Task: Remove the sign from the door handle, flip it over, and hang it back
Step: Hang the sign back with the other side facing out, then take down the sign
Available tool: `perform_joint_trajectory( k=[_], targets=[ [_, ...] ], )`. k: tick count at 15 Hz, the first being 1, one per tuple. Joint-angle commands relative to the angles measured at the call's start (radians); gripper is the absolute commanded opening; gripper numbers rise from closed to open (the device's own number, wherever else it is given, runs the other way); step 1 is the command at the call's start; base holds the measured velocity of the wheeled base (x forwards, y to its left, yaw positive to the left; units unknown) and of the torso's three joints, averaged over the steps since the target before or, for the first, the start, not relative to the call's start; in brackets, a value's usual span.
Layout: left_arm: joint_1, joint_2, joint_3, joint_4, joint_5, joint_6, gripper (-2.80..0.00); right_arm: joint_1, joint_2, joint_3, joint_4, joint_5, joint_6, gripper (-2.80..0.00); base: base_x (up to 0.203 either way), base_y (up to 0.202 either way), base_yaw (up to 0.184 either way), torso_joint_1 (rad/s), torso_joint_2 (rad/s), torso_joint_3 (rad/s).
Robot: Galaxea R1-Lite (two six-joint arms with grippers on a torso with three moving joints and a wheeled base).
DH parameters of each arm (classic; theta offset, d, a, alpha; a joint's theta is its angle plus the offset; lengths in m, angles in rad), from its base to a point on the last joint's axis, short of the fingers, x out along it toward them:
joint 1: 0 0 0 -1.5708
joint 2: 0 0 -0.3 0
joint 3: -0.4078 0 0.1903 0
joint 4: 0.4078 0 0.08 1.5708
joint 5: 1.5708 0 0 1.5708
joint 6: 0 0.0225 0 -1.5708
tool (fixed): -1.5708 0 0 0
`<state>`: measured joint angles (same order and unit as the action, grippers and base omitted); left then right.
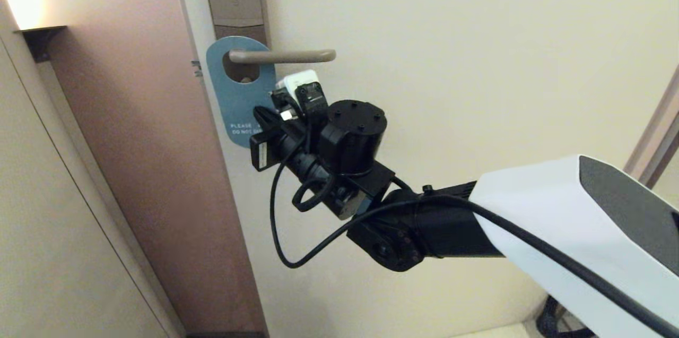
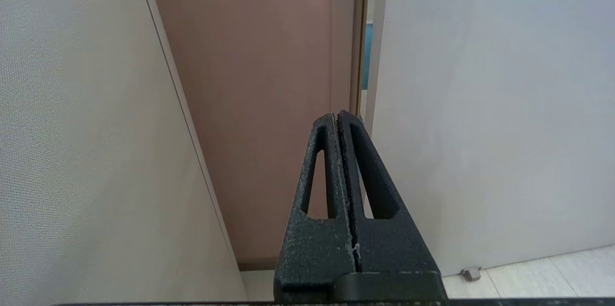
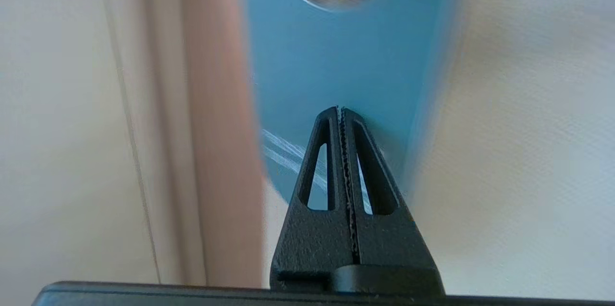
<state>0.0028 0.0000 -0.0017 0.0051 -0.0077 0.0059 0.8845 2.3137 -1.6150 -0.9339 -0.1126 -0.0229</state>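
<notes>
While sign (image 1: 236,91) hangs blue-face-out on door handle (image 1: 284,55), nothing is done yet.
Right gripper (image 1: 261,116) sits at the sign's 4 o'clock edge, jaws pressed together on nothing; whether the tips touch the card is unclear. Removal, flip, rehang all remain. Left gripper (image 2: 338,116) parked low, pinched closed, empty, out of head view.

The sign (image 1: 236,95) hangs flat on the door (image 1: 477,62), its hole over the handle (image 1: 284,55), which bars the way straight above it. The right gripper (image 1: 261,118), pressed shut, is at the sign's lower right part, whether touching cannot be told. To the right the door face is bare and open; left, the brown jamb (image 1: 154,131) stands close beside the sign.
</notes>
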Motion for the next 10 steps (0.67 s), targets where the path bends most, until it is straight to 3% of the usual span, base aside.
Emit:
perform_joint_trajectory(
  k=[1,7,10],
  targets=[
    [0.0,0.002,0.0,0.001,0.0,0.0,-2.8,-0.027,-0.124,0.119,0.039,0.0,-0.008,-2.8,0.0,0.0,0.0,0.0,0.0,0.0],
    [0.0,0.0,0.0,-0.001,0.0,0.0,-2.8,-0.147,-0.417,0.497,0.164,-0.002,-0.05,-2.8,0.0,0.0,0.0,0.0,0.0,0.0],
    [0.0,0.0,0.0,0.0,0.0,0.0,-2.8,-0.284,-0.57,0.649,0.181,-0.003,-0.062,-2.8,0.0,0.0,0.0,0.0,0.0,0.0]
  ],
)
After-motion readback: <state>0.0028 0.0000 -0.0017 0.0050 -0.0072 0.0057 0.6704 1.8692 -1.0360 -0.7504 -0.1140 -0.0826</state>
